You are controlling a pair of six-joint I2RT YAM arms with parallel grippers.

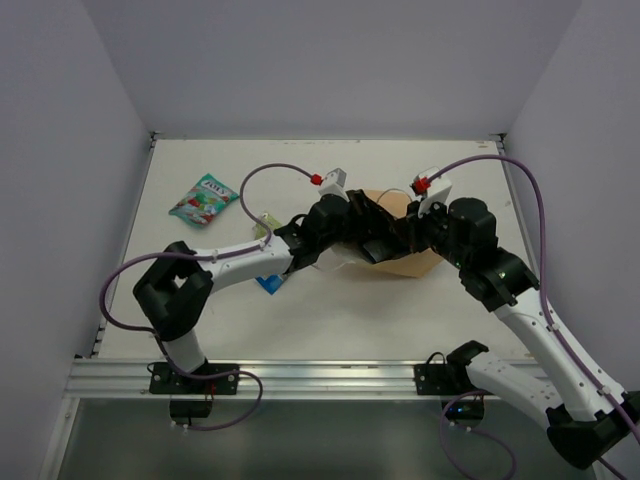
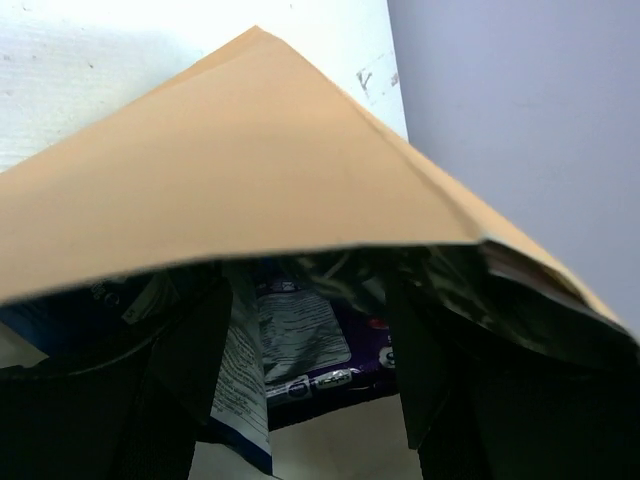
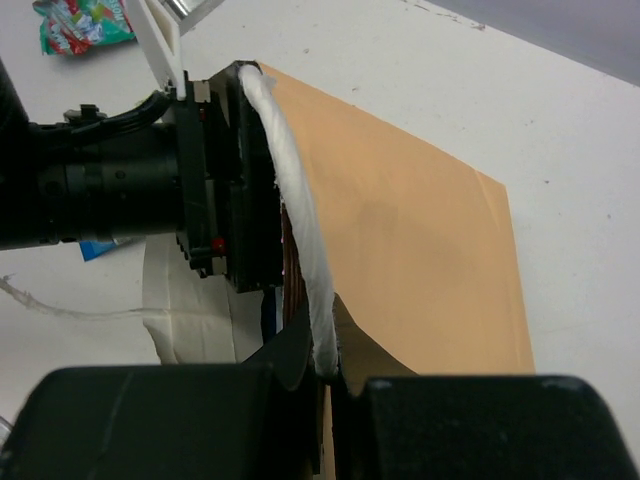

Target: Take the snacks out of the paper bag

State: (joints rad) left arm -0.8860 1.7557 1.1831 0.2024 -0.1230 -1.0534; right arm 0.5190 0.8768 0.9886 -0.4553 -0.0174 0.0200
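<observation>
The tan paper bag (image 1: 408,262) lies on its side mid-table, mouth towards the left. My right gripper (image 3: 328,350) is shut on the white strip along the bag's (image 3: 420,240) upper mouth edge and holds it lifted. Under that raised tan wall (image 2: 250,170) my left gripper (image 2: 305,385) is inside the mouth, open. Between its fingers (image 2: 190,370) lie a dark purple-blue snack packet (image 2: 320,345) and a blue packet with a white printed back (image 2: 240,390), neither gripped. A teal-and-red pouch (image 1: 204,198) lies outside, at the far left.
A small blue wrapper (image 1: 267,284) lies on the table under the left arm. A white paper flap (image 3: 190,320) with a thin cord lies in front of the bag's mouth. White walls close in the table on three sides.
</observation>
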